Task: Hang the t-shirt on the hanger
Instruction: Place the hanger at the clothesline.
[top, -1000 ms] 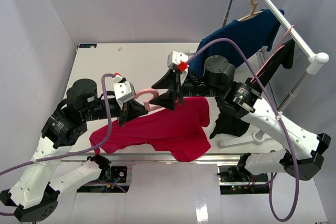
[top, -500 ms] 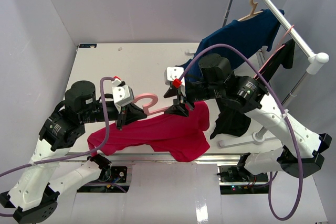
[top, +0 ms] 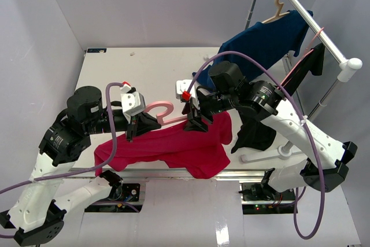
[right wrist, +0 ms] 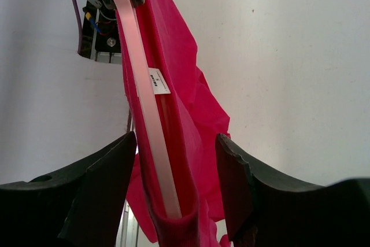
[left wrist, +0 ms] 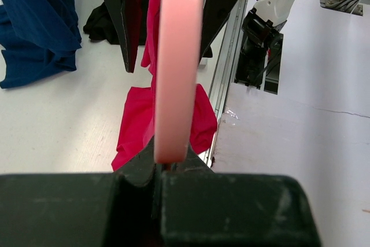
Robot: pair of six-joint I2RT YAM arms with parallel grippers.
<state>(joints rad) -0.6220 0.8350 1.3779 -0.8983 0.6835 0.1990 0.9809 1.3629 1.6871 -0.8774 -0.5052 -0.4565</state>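
Observation:
The crimson t-shirt (top: 173,146) hangs over the table's front edge, its collar lifted onto the pale-pink hanger (top: 165,106). My left gripper (top: 137,123) is shut on the hanger near its hook. In the left wrist view the hanger (left wrist: 176,56) runs end-on out of the closed gripper (left wrist: 167,163), with the t-shirt (left wrist: 139,120) below. My right gripper (top: 193,121) is open. In the right wrist view the gripper (right wrist: 176,140) straddles the t-shirt (right wrist: 191,102), touching neither cloth nor hanger. One hanger arm (right wrist: 144,114) lies inside the collar beside the white label (right wrist: 159,81).
A navy shirt (top: 266,39) on a beige hanger (top: 281,1) hangs from the rail (top: 324,36) at the back right. A black garment (top: 254,134) hangs below it by the rack's base. The table's near edge (top: 144,173) runs under the t-shirt.
My right gripper has come down, onto the t-shirt's collar at the hanger. My left gripper and the hanger have shifted slightly left, and the t-shirt with them.

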